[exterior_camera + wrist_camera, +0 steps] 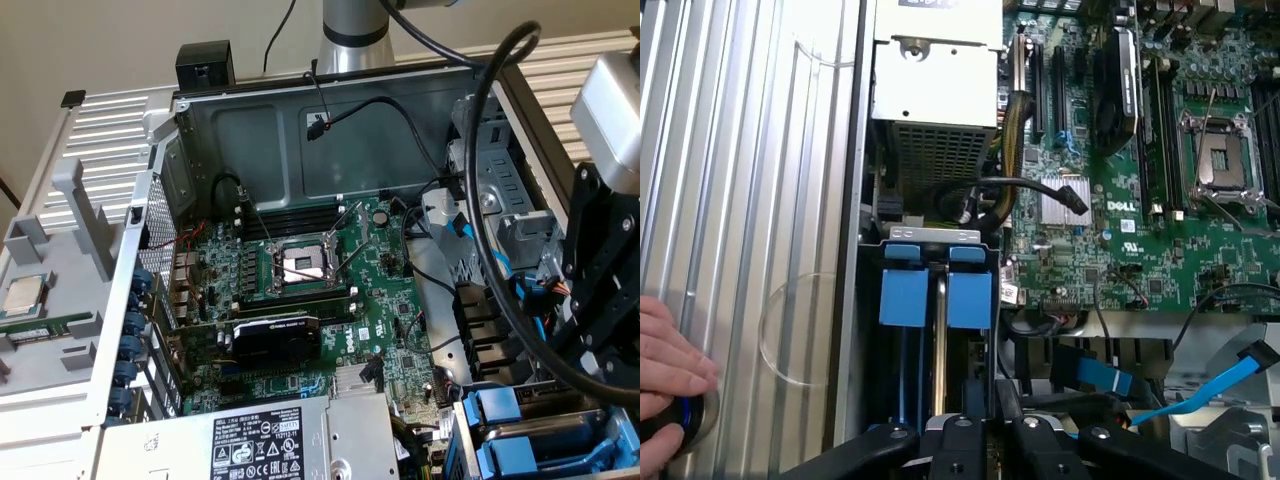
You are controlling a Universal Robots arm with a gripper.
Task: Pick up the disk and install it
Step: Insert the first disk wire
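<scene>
The gripper (983,400) has its fingers drawn together. Its tips sit just over the disk (970,298), which stands slotted in the drive bay (940,235) at the computer case's (854,200) edge, beside the power supply (935,70).

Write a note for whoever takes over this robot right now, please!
Gripper: shut, low over the drive bay; whether it pinches anything, I cannot tell.
Disk: likely the blue-framed piece standing in that bay.
Grey tray holds the chip and memory stick.
Left: full seating unconfirmed.
A person's hand rests on a knob.
</scene>
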